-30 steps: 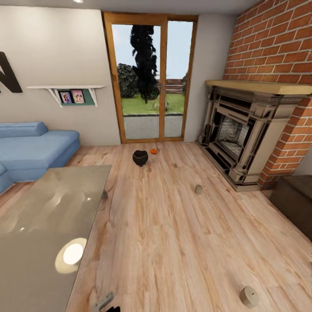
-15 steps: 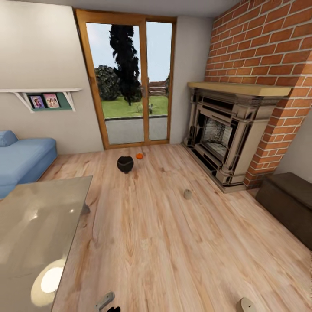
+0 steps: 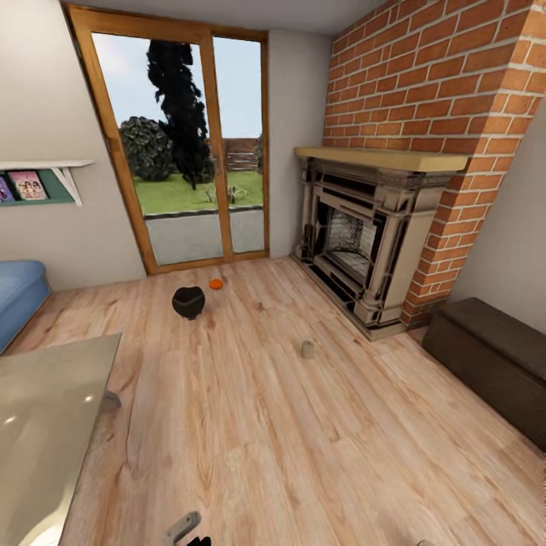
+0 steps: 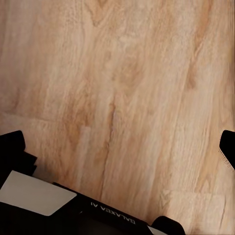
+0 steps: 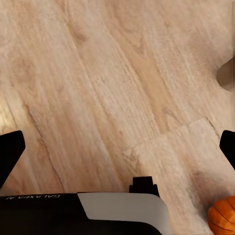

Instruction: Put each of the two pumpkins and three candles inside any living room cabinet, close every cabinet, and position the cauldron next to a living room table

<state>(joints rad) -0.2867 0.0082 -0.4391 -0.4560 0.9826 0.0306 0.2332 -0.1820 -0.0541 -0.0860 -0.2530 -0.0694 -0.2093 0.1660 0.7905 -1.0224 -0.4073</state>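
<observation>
Hovering over wood floor [image 5: 112, 88], both grippers open, L [image 4: 117, 147] & R [image 5: 117, 147]; pumpkin [image 5: 223, 215] in the bottom right corner of R's view.

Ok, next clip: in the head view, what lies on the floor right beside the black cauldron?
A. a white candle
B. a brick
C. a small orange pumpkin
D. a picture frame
C: the small orange pumpkin sits on the wood floor just beside the cauldron, on the glass door's side; the nearest candle stands well apart, toward the fireplace.
</observation>
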